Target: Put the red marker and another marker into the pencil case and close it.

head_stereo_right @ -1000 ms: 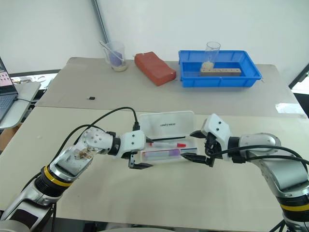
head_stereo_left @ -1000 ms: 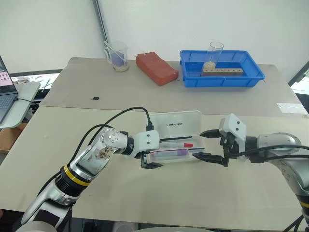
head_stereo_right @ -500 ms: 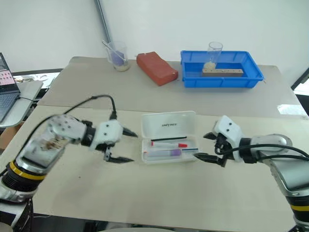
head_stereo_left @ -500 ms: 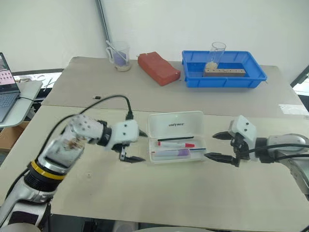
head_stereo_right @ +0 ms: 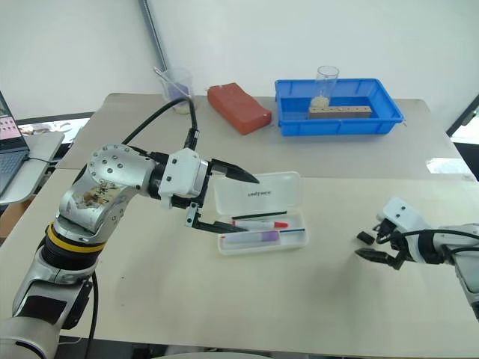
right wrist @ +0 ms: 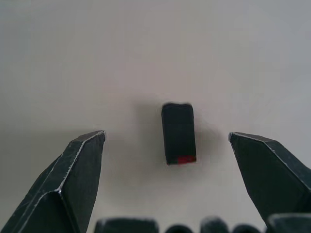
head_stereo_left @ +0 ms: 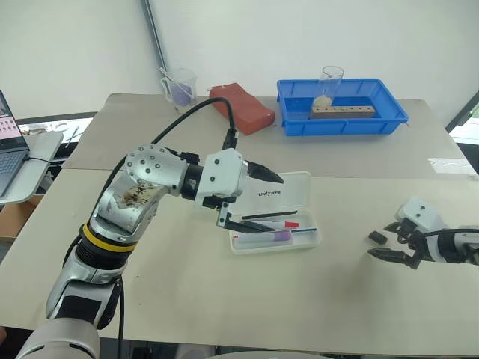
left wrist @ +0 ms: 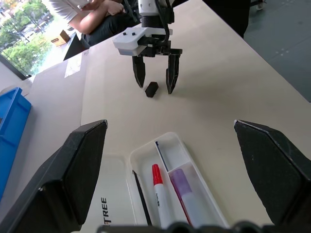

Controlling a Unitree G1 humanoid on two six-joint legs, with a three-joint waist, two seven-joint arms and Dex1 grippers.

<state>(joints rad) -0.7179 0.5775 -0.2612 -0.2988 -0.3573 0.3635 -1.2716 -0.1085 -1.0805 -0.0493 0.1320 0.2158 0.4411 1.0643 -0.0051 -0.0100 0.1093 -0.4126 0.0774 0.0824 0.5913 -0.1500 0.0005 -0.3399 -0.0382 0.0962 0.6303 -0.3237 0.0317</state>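
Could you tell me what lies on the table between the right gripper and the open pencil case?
Bare tabletop, except a small black block just before the right gripper, seen in the left eye view; the pencil case lies apart.

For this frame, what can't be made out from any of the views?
- The pencil case: part of its left end is hidden in the eye views by the left gripper, open above it.
- The small black block between the open right gripper's fingers: too small in the eye views to identify.
- The pale stuff in the blue tray's glass: too far to identify.
- The laptop: cut off by the picture's left edge.
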